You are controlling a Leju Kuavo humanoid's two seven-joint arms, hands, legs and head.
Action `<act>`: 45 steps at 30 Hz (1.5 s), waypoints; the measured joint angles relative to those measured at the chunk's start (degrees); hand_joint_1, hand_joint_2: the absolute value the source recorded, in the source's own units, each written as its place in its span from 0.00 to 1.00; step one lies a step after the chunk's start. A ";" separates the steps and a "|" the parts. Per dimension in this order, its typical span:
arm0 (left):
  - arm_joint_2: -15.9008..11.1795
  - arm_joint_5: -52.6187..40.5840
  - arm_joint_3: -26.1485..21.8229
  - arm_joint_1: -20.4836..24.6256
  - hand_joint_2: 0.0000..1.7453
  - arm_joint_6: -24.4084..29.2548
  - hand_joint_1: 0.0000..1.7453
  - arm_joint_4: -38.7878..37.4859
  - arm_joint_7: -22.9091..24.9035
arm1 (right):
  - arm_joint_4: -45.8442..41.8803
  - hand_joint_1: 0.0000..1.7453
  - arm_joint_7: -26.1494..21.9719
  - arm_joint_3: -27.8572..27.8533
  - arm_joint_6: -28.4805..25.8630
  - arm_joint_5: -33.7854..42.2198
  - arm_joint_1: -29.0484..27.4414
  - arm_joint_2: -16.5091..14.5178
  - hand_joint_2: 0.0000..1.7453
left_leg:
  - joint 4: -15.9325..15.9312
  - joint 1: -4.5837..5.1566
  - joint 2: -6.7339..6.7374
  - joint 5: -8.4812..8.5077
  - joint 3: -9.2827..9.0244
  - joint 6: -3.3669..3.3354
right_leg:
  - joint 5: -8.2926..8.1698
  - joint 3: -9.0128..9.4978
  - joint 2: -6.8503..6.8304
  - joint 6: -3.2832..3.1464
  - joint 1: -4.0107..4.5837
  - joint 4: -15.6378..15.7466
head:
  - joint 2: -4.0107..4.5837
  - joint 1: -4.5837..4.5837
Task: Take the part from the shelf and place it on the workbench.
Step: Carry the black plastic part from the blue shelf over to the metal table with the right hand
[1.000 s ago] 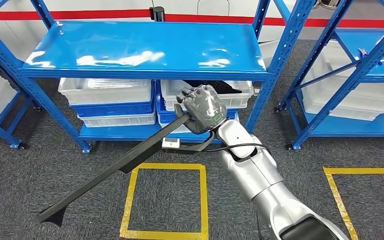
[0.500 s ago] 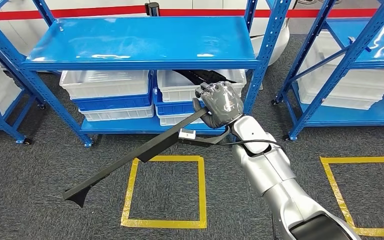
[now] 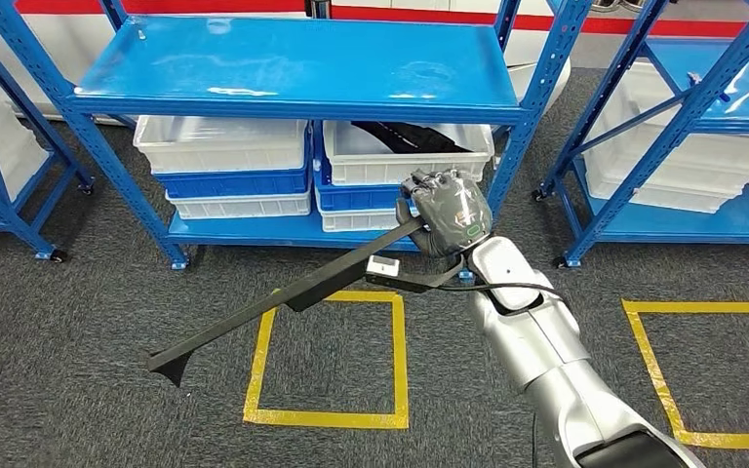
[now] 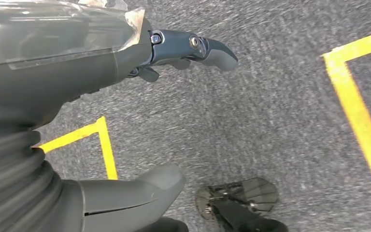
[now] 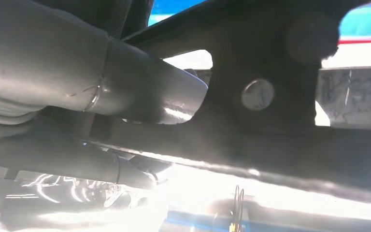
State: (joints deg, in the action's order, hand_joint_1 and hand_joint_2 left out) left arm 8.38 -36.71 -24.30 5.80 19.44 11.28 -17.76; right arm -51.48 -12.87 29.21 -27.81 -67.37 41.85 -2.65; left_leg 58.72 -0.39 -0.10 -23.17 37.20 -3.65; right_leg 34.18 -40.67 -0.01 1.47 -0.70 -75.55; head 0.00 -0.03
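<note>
My right hand (image 3: pixel 449 211) grips one end of a long black part (image 3: pixel 283 302), which slants down to my left over the carpet and ends in a pointed tip above the floor. A small white camera sits at my right wrist. Close up, the thumb (image 5: pixel 140 87) wraps the part's black bracket (image 5: pixel 270 101). The blue shelf (image 3: pixel 293 73) stands right behind the hand. My left hand (image 4: pixel 101 96) hangs above the grey carpet with its fingers (image 4: pixel 198 48) apart and nothing in them.
White bins (image 3: pixel 224 146) sit on the shelf's lower level, one (image 3: pixel 405 156) holding more black parts. A second blue rack (image 3: pixel 702 107) stands to the right. Yellow tape squares (image 3: pixel 327 356) mark the carpet.
The whole picture has shifted, so the camera moved. My right hand with the part has drawn a little farther right and out from the lower shelf; the grip is unchanged.
</note>
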 joint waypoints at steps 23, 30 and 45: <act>0.15 0.86 -0.36 -0.20 1.00 1.12 0.00 0.00 0.23 | -0.81 1.00 -0.20 0.21 1.44 -1.20 0.56 -3.86 0.00 | 0.59 -0.95 -0.28 -3.53 -4.04 3.18 | -10.08 6.28 -0.35 0.28 0.00 17.62 | 0.00 -0.35; 0.51 1.51 -1.14 -0.58 1.00 1.81 0.00 0.00 -0.22 | -0.17 1.00 -0.57 0.66 1.57 -1.28 0.76 -5.02 0.00 | -0.26 -0.41 -0.03 -0.38 -0.85 0.45 | -1.07 -0.55 -0.24 -0.01 -0.04 0.87 | 0.00 -0.14; 0.81 1.30 -2.04 -1.11 1.00 2.31 0.00 -0.02 0.54 | 0.62 1.00 0.17 1.25 2.09 -1.91 1.73 -7.36 0.00 | 12.28 -0.81 -0.10 -7.19 5.57 4.26 | -8.40 8.55 -0.50 -2.61 0.03 18.51 | 0.00 -0.63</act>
State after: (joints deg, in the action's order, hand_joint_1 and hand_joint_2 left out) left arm 9.19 -35.41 -26.35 4.69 21.75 11.26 -17.22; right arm -50.87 -12.70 30.46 -25.72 -69.29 43.58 -10.01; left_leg 71.00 -1.20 -0.20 -30.36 42.77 0.61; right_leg 25.78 -32.12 -0.51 -1.15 -0.67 -57.04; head 0.00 -0.66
